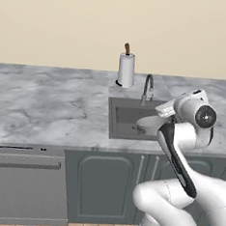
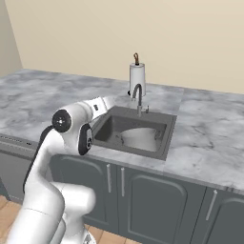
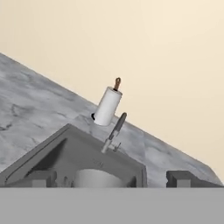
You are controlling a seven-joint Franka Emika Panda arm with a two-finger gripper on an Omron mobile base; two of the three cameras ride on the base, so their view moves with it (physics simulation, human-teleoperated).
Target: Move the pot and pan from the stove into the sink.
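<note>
The silver-grey pot (image 1: 150,123) stands upright inside the sink (image 1: 115,116), toward its right half; it is also in the right base view (image 2: 141,138). In the hand view the pot's rim (image 3: 97,177) sits low between my two dark fingertips (image 3: 42,178). My gripper (image 3: 111,179) hangs open over the near side of the sink (image 3: 57,151), above the pot and holding nothing. The pan and the stove are out of view.
A curved faucet (image 1: 148,88) rises at the sink's back edge, and a paper towel roll (image 1: 126,70) stands behind it by the wall. Grey marble counter (image 1: 48,104) runs to both sides. Below are a dishwasher (image 1: 21,184) and cabinet doors (image 1: 103,187).
</note>
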